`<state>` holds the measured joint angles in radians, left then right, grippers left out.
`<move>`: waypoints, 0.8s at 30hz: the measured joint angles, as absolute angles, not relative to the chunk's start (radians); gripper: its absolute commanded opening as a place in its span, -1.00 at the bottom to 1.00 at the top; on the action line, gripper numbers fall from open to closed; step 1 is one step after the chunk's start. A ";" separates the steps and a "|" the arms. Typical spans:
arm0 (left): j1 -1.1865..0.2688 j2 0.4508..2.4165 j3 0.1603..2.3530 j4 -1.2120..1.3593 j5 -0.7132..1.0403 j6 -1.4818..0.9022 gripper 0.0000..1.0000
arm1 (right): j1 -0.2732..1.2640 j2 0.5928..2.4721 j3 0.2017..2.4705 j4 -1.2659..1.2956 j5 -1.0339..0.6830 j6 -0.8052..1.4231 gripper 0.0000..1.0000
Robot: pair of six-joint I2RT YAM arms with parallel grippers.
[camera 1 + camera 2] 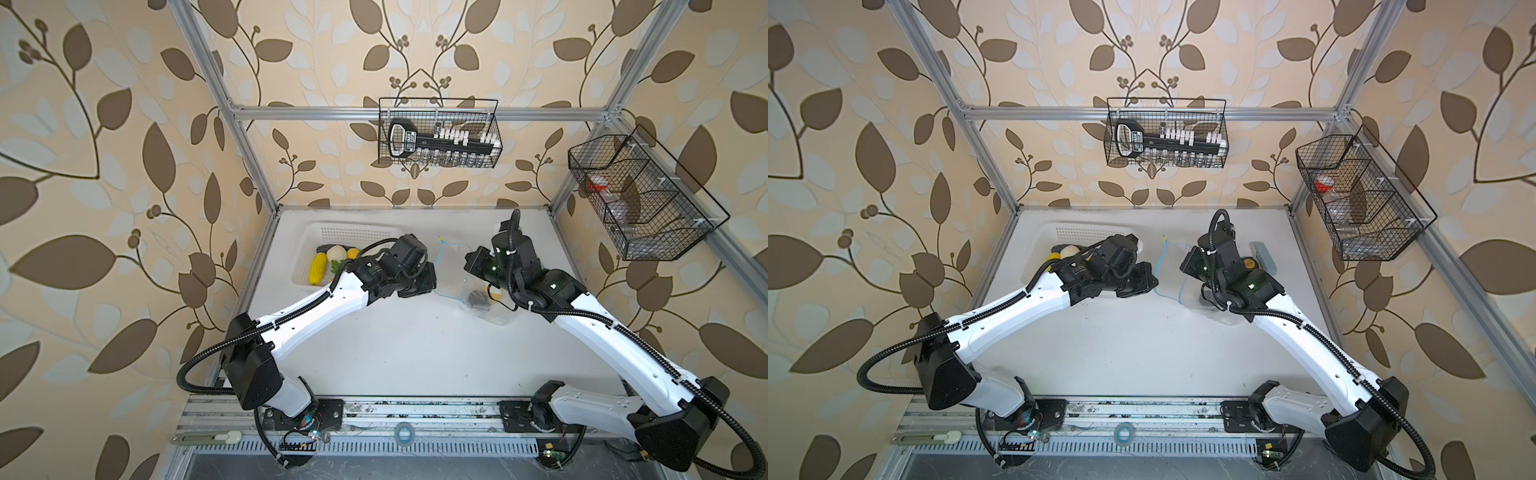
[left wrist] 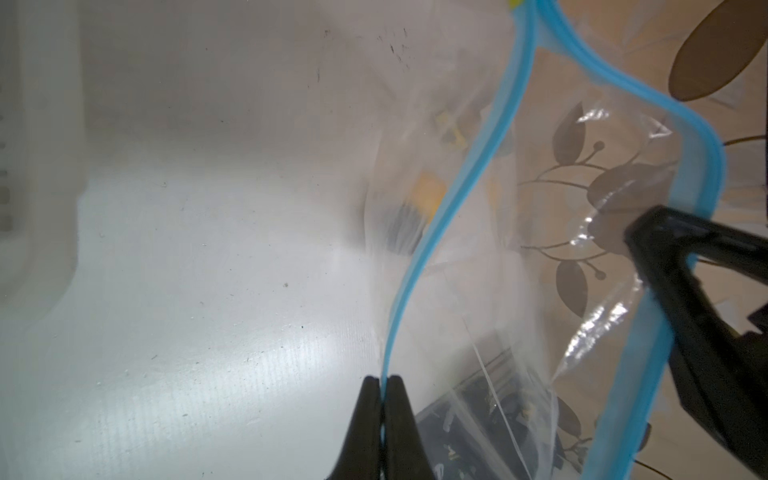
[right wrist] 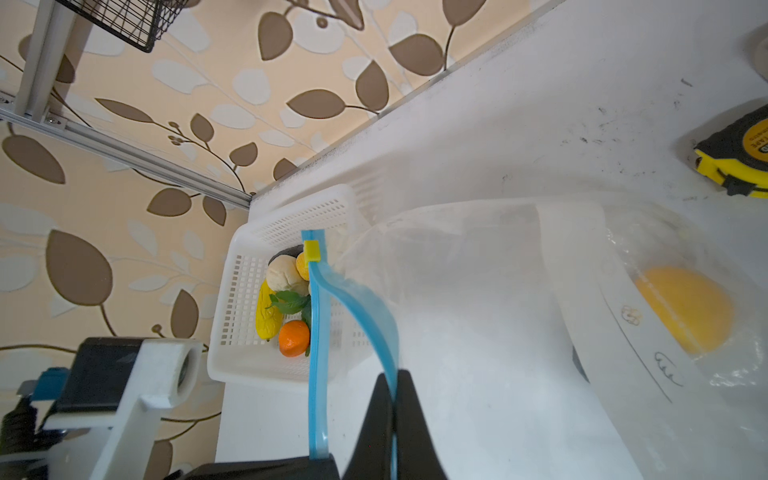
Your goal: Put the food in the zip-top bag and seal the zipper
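The clear zip-top bag (image 1: 494,316) lies right of centre, its mouth held apart and raised. My left gripper (image 2: 383,379) is shut on one side of the blue zipper (image 2: 440,216). My right gripper (image 3: 392,374) is shut on the other side of the zipper (image 3: 318,332), below its yellow end (image 3: 311,251). A yellow-orange fruit (image 3: 685,316) and a dark piece (image 1: 478,297) sit inside the bag. More food lies in the white basket (image 3: 249,365): corn (image 3: 268,316), cauliflower (image 3: 284,272), orange (image 3: 294,337), green leaf (image 3: 291,301).
The basket (image 1: 345,235) stands at the table's back left, partly under my left arm. A yellow and black tape measure (image 3: 739,153) lies behind the bag. Two wire baskets (image 1: 438,133) (image 1: 640,199) hang on the frame. A tape roll (image 1: 404,434) rests on the front rail.
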<state>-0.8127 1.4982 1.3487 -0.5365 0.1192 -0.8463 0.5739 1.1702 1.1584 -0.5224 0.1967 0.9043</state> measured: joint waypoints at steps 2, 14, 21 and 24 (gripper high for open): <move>-0.813 1.495 1.349 -0.566 0.090 -0.815 -0.22 | 0.574 1.170 1.147 -0.511 0.191 0.904 -1.00; -0.762 1.348 1.373 -0.752 -0.212 -0.447 0.30 | 0.597 1.171 1.069 -0.466 0.177 0.912 -1.00; -0.624 1.328 1.327 -0.708 -0.215 -0.252 0.36 | 0.606 1.174 1.058 -0.432 0.167 0.916 -1.00; -0.552 1.320 1.306 -0.701 -0.196 -0.152 0.29 | 0.612 1.178 1.053 -0.418 0.155 0.916 -1.00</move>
<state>-0.5518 1.3205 1.3060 -0.7013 -0.1959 -0.1524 0.6121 1.1782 1.0531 -0.4175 0.1555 0.9157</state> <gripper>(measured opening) 0.653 0.047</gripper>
